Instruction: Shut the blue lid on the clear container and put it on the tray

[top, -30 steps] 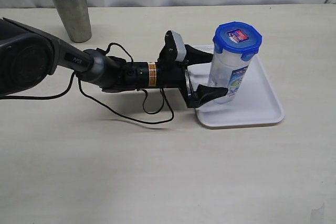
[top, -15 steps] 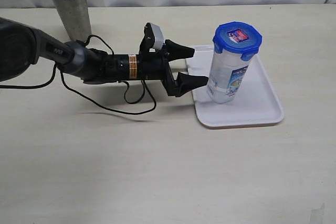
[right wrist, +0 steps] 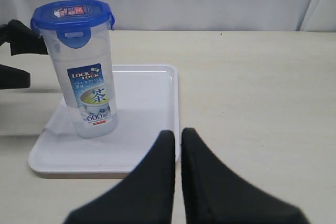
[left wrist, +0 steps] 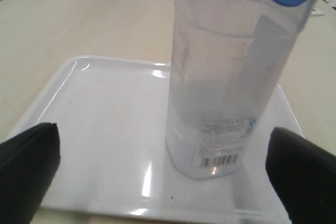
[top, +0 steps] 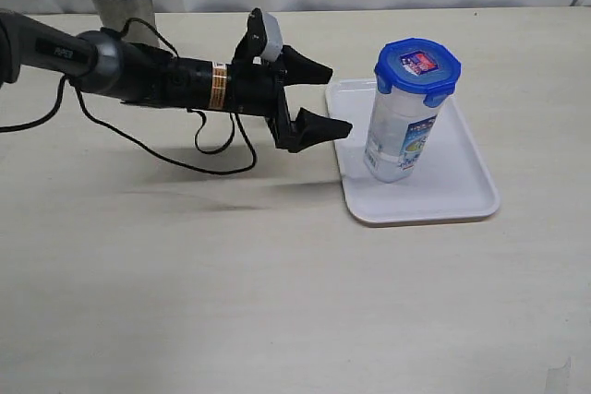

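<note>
Steel cup (top: 120,2): upright, well behind the left jaws and beside the arm's rear. It has no part in the task.

Left gripper (top: 338,99): jaws spread wide, gripping nothing. The fingertips are near the tray's near rim. The container is straight ahead of the gap and apart from both fingers.

Tray (top: 462,200): white plastic, lying flat ahead of the left jaws and carrying the container.

Clear container (top: 397,136): upright on the tray, beyond the left fingertips, touching neither gripper.

Blue lid (top: 417,64): seated on the container's mouth. The flap facing the right wrist camera is folded down; the far flaps cannot be checked.

Right gripper (right wrist: 177,139): fingers drawn together with only a sliver between them, gripping nothing. The tray and container are ahead of the tips, well apart.

Step in hand (judged): letting go and clearing away, with lid closure and placement apparently done.

Conduct advised: keep the left jaws spread and back out straight along the arm's own line. Do not sweep sideways, because the container is tall and narrow and a brushed finger could tip it. Confirm all four flaps are latched.

Legible writing: the side label reads "LOCK LOCK" and "600ml", with large East Asian characters at its centre. A barcode sits low on the wall facing the left jaws. The text on the lid's red-and-blue sticker is too small to read.
</note>
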